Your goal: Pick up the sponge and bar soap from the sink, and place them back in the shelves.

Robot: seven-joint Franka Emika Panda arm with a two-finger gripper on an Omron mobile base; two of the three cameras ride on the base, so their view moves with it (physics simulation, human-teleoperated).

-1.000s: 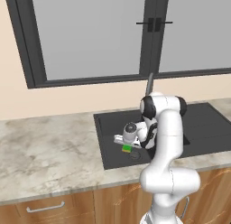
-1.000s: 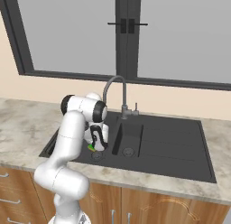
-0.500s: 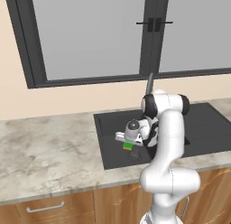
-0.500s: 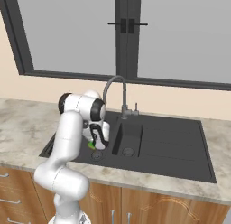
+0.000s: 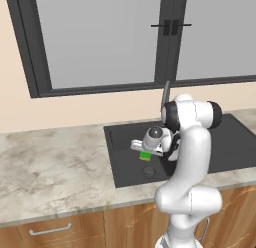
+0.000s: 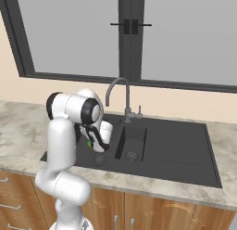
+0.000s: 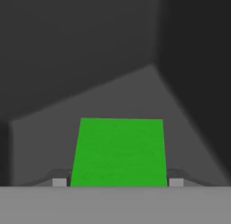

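Note:
The bright green sponge sits between my gripper's two fingertips, which press against its sides. From the left base view the sponge hangs under the gripper inside the left basin of the black sink. The right base view shows a sliver of the sponge behind the arm, low in the sink. The bar soap is hidden and the shelves are out of view.
A grey gooseneck faucet rises behind the basins, close to the arm. A marble counter surrounds the sink, with a dark-framed window on the wall behind. Wooden cabinet fronts run below the counter.
The jaws have stayed closed on the sponge. The hand with the sponge has shifted slightly to the right and up inside the left basin.

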